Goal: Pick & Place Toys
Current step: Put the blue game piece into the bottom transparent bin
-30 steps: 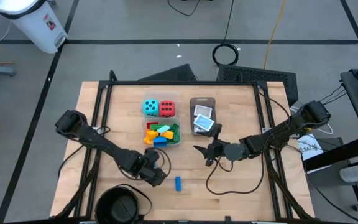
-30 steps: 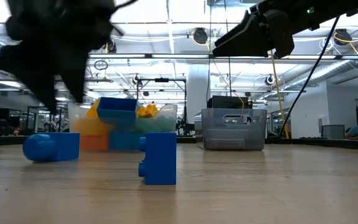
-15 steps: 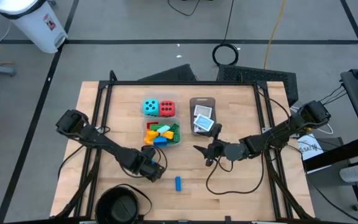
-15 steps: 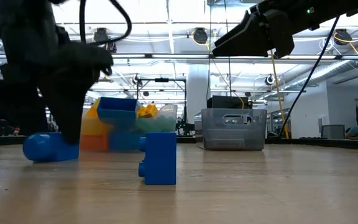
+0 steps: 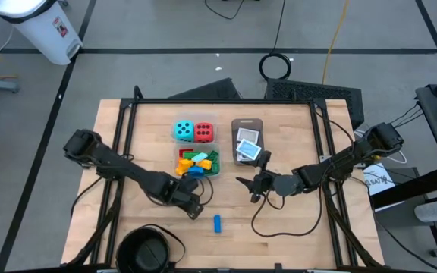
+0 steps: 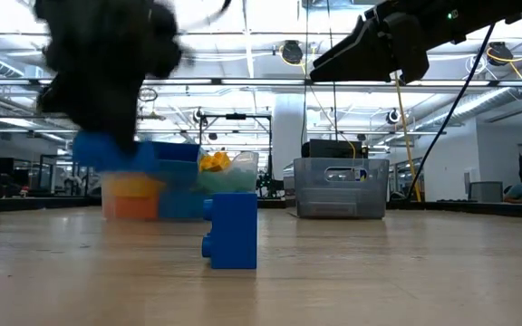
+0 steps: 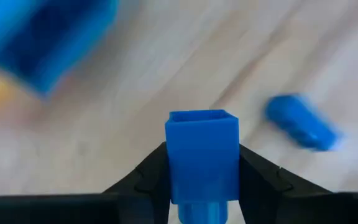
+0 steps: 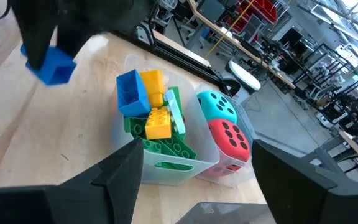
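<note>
My left gripper [image 5: 191, 206] is shut on a small blue brick [image 7: 202, 149], held above the table near its front, just on the near side of the clear tub [image 5: 197, 164] of mixed bricks. A second blue brick [image 5: 217, 223] stands on end on the wood near the front edge. The teal die [image 5: 183, 130] and the red die [image 5: 203, 132] sit in a separate clear tub just behind the tub of bricks. White cards lie in the grey tray [image 5: 246, 123]. My right gripper [image 5: 247, 187] hangs open right of the tub with nothing between its fingers. My left gripper pinches the blue brick's two opposite side faces [image 7: 174, 168] between its two fingers. The fingers come steeply from above. The brick [image 6: 107, 150] hangs lifted clear of the table, one end sticking out past the fingertips.
A round black bowl [image 5: 146, 250] sits at the table's near left edge. A black frame rail [image 5: 226, 101] runs along the far side and down both sides. Bare wood lies between the tub and the near edge.
My left gripper has come down over the blue brick that lay on the table, shut on it and lifted it clear, rolling its wrist and moving a little toward the tub. The standing blue brick and my right gripper have kept still.
</note>
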Controlling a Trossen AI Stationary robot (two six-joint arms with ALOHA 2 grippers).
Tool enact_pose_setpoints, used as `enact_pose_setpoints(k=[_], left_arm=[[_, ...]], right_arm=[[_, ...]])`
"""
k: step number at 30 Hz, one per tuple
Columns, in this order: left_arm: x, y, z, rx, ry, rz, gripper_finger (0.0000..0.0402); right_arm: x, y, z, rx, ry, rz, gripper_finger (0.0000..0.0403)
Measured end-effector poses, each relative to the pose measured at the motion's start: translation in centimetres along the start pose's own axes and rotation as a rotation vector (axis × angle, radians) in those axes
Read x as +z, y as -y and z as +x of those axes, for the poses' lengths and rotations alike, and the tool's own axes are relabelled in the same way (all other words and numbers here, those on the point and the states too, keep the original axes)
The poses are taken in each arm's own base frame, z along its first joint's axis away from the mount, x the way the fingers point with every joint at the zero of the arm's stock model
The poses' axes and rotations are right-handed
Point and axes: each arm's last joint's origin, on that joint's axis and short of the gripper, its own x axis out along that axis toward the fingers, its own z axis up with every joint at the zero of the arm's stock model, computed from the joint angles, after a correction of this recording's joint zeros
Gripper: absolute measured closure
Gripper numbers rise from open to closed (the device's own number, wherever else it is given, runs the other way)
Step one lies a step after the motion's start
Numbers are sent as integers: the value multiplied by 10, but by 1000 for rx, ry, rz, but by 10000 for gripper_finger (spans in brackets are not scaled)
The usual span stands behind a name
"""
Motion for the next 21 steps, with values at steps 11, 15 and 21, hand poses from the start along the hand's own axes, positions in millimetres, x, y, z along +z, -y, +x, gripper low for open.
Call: enact_pose_setpoints(k=[11,15,21], left_arm=[[50,-44,-77,281,216,78,263],[65,-65,-58,324,171,57,263],[82,-91,-36,338,109,23,263]], right_arm=[[2,-7,-6,26,12,-15,138],[2,-7,-6,25,11,-16,138],[2,-7,-6,26,9,-18,138]])
